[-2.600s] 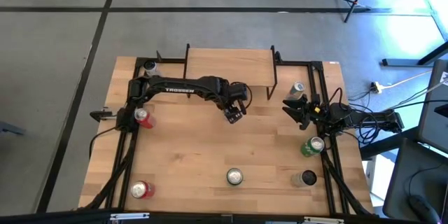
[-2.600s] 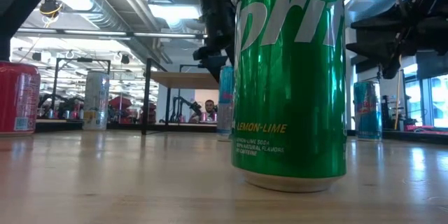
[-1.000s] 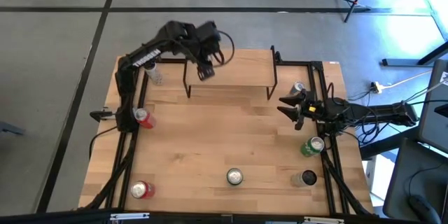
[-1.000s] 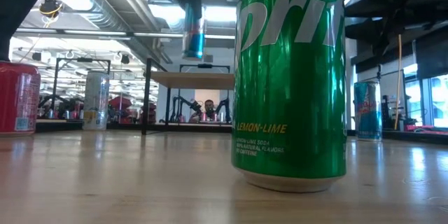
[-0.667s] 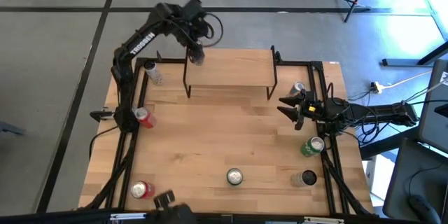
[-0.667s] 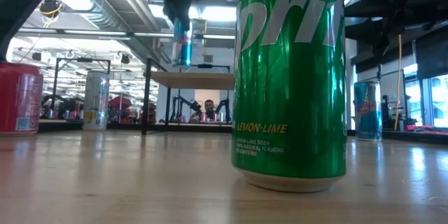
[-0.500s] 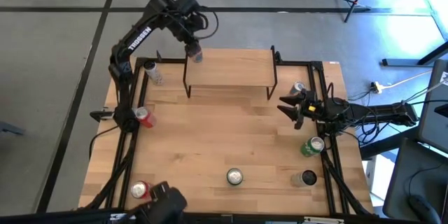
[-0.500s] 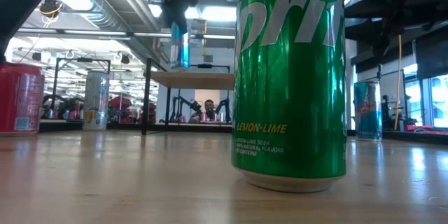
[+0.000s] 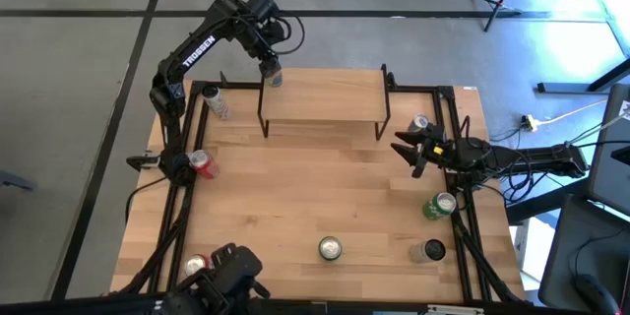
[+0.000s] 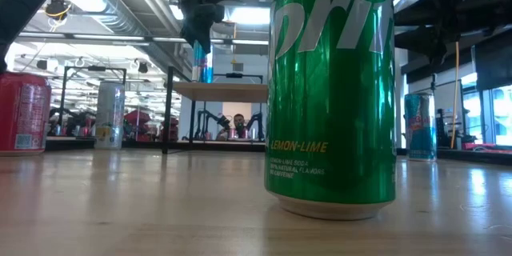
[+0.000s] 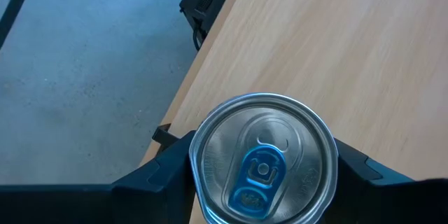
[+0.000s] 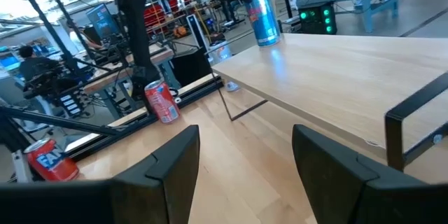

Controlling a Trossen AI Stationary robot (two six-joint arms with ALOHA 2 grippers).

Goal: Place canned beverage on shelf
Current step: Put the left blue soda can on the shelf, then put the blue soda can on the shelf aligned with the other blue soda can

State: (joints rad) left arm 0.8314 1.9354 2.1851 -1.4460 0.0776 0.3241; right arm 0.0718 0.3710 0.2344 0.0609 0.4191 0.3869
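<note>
The black jointed left arm (image 9: 202, 41) bears white lettering along its upper link. The black right arm (image 9: 512, 162) trails looped dark cables near its wrist.

A slim blue-and-silver can (image 9: 273, 76) stands upright at the far-left corner of the shelf (image 9: 325, 95) — a light wood plank on thin black legs — held between dark fingers.

Blue can (image 9: 273, 76) stands on shelf (image 9: 330, 98); other cans on table (image 9: 285, 207).
</note>
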